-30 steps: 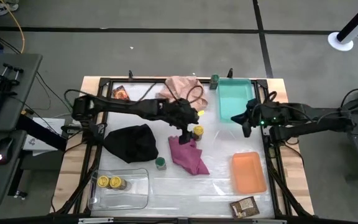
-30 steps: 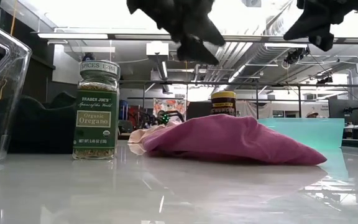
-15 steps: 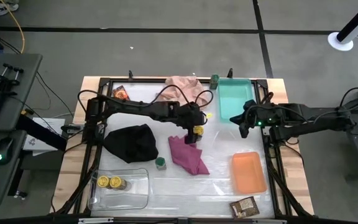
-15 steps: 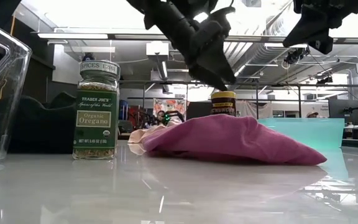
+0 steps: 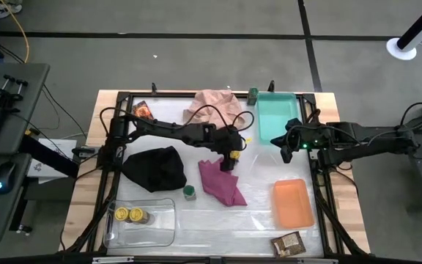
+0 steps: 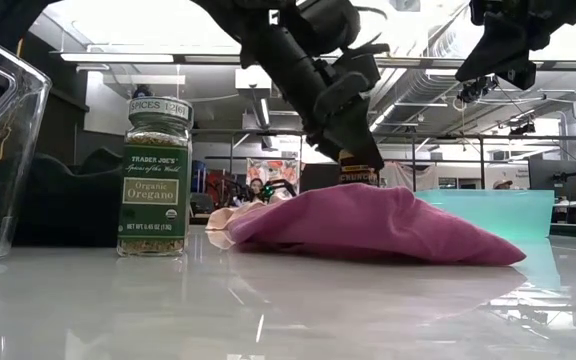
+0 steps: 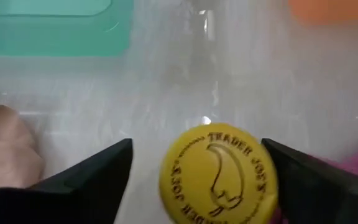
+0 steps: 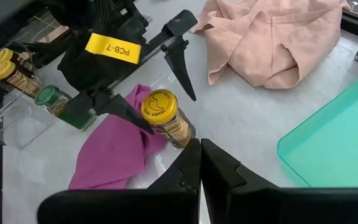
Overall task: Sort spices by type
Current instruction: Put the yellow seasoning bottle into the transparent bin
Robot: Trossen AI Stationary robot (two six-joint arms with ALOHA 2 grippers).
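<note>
A green-lidded jar [image 6: 154, 178] stands on the tabletop [image 6: 288, 310] nearest the low camera, in front of and to one side of the magenta cloth [image 6: 378, 225]; its dark green label reads "Trader Joe's Organic Oregano" and the lid rim reads "Spices". Just behind the magenta cloth stands a yellow-lidded jar [image 8: 166, 117], its lid printed "Trader Joe's" around a small drawing and its side labelled in brown. The left gripper [image 8: 160, 81] has its fingers spread wide, one on each side of that lid, not touching it; a yellow tag on the arm reads "PCB-7". Farther from the cloth, beside the teal tray [image 5: 277, 117], the right gripper [image 5: 284, 143] hangs above the tabletop with fingers pressed together, holding nothing.
</note>
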